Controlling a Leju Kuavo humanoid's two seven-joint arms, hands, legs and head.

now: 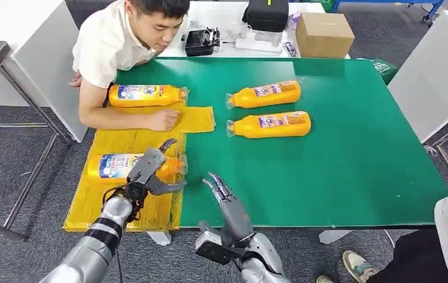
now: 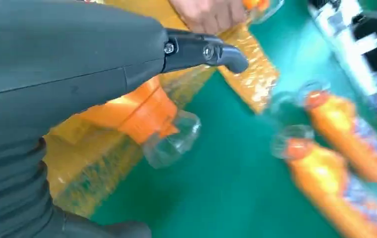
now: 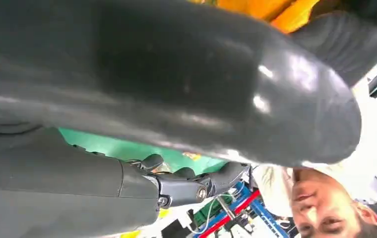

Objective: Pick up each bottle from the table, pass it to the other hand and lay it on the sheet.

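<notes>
Covering the sheet's point(image 1: 121, 203) near bottle point(image 1: 112, 165) (label half hidden), our left hand point(image 1: 148, 171) is open; right hand point(image 1: 224, 203) spread, empty.

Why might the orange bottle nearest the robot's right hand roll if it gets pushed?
The bottle lies on its side on the smooth green table, and its body looks rounded, so a sideways nudge would probably roll it. It looks full of orange liquid, so it is likely fairly heavy. The shiny plastic could be a bit slippery for fingers.
</notes>
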